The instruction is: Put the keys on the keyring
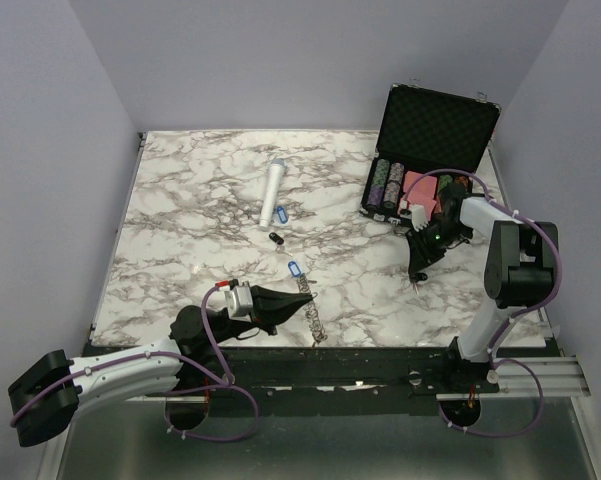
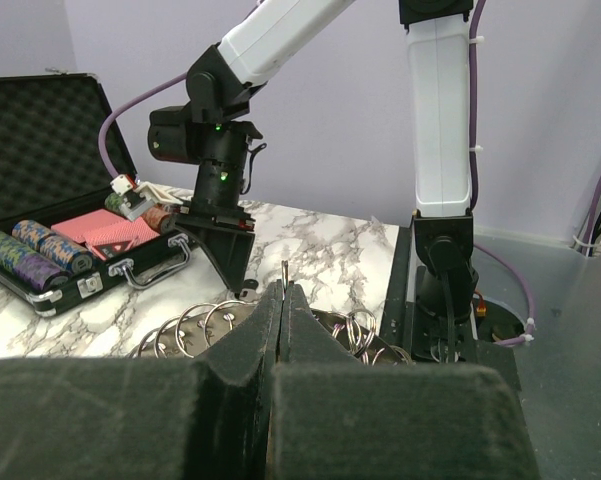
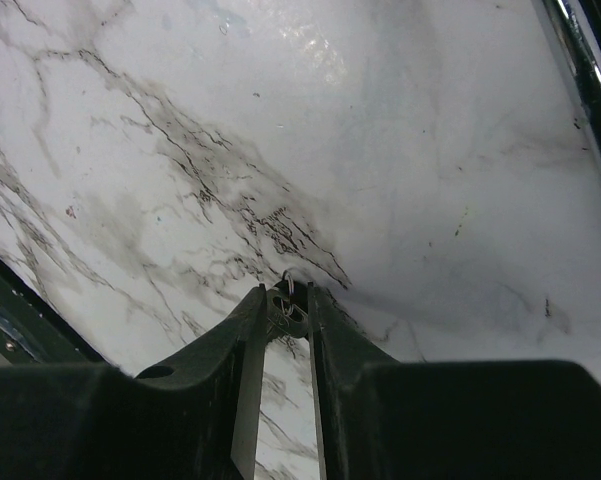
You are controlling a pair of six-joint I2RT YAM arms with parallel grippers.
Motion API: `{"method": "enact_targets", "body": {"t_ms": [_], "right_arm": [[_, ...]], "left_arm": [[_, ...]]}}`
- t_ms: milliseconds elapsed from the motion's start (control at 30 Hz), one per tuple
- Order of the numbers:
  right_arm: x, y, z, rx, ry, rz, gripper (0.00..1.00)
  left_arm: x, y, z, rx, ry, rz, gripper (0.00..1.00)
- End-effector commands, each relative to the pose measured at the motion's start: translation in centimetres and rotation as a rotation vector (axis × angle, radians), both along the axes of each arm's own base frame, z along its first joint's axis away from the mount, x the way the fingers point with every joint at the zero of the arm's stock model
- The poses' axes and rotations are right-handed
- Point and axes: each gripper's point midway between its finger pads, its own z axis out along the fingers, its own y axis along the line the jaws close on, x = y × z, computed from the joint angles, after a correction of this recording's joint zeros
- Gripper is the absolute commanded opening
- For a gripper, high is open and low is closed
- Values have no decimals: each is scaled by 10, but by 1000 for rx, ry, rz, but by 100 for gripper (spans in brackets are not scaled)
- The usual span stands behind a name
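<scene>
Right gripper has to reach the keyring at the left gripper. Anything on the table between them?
Nothing visible: only bare marble table lies between the right gripper, partly open around a small metal piece, and the keyring held by the left gripper. The poker chip case sits farther back.

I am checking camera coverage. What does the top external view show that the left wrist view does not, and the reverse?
Only the top external view shows the white cylinder and the keys, two blue-tagged and one black-tagged, lying on the marble table. Only the left wrist view shows that the left gripper is shut on a thin metal edge, apparently part of the keyring. Both views show the keyring, the right gripper and the open case of poker chips.
</scene>
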Motion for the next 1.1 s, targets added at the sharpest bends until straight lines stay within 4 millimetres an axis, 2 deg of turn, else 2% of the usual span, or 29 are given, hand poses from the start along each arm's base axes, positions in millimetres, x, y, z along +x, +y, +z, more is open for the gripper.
{"method": "enact_targets", "body": {"t_ms": [0,233,1067], "right_arm": [[-3,-2,0,-19,32,6,30],[-5,-2,-2,-27,35,9,31],[-2,0,-3,-26,33,3,26]], "left_arm": [[-1,6,-13,3,11,13,0],[-4,-3,-12,47,-13,-19,0],[-4,1,-19,25,19,-15,0]]}}
